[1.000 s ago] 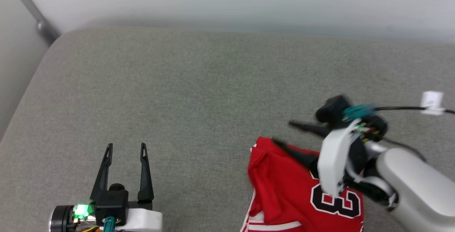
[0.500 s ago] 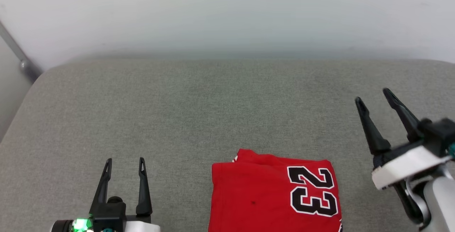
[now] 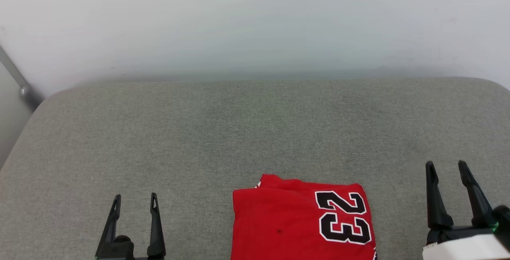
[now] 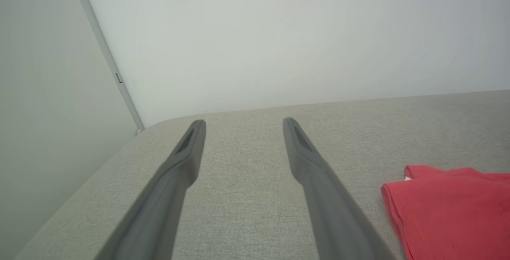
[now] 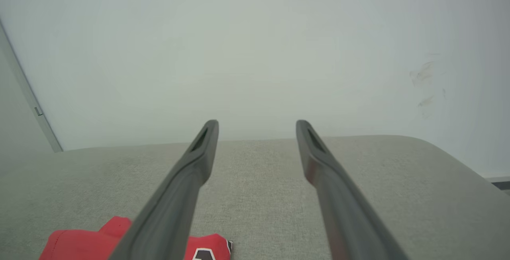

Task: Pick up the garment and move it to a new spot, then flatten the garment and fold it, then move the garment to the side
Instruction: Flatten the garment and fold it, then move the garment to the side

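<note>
A grey woven cushion (image 3: 199, 132) with rounded corners spreads across the lower half of the frame. A plain white wall (image 3: 255, 21) spans the top. At the left edge, a grey metal pole (image 3: 16, 79) slants down toward the cushion's upper-left corner.

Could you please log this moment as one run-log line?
red jersey: folded on grey cushion | left pincer: open, empty | right pincer: open, empty

Grey woven cushion (image 3: 223, 132), broad and flat, both far corners rounded off. One thing lying on it: the garment (image 3: 295, 228), bright red, folded into a neat block at the near edge of the head view, a touch right of centre. A black, white-outlined 23 faces up on its right half. A small red fold pokes out at its far-left corner.
</note>
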